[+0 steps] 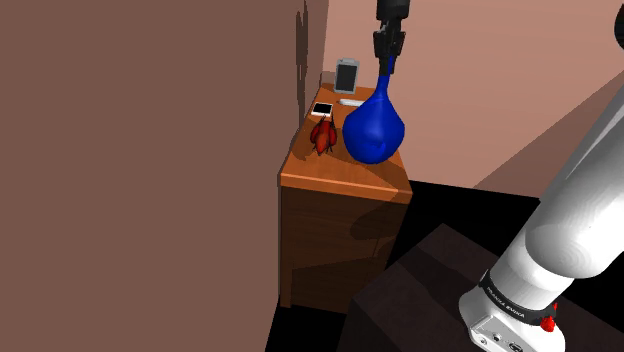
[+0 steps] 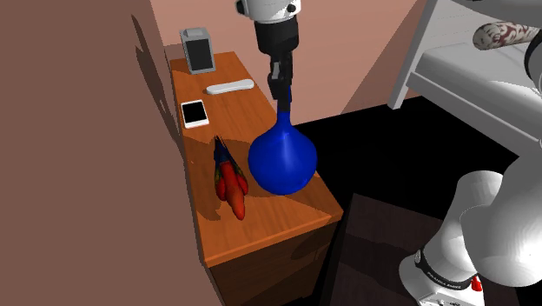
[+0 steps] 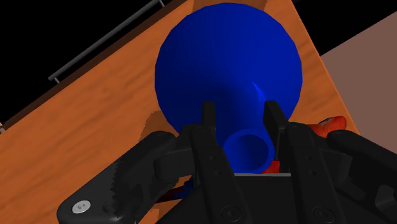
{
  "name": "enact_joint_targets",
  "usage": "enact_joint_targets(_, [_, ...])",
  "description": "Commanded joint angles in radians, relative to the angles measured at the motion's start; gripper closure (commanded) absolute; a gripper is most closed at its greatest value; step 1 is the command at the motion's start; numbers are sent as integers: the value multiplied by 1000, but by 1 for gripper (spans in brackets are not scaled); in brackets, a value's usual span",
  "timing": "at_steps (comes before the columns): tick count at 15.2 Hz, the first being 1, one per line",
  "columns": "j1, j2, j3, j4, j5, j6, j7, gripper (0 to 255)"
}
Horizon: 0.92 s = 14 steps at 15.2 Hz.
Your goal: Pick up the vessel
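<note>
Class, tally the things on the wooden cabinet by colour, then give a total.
Blue: 1, vase
Red: 1, parrot figure
White: 2, flat phone and remote
Grey: 1, upright device
Total: 5

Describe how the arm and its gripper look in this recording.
The arm has smooth, rounded white links. Near its base a dark joint band carries small white lettering, with red marks beside it. The gripper is all black: a blocky body with ridged edges, one silver screw head, and two straight, narrow fingers.
</note>
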Motion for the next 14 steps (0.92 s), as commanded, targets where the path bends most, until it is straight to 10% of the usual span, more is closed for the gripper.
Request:
enact_joint_targets(1, [1,10,1,39,0,-28,1,255])
enact_joint_targets(14, [1,118,2,339,-2,-220,-4,255])
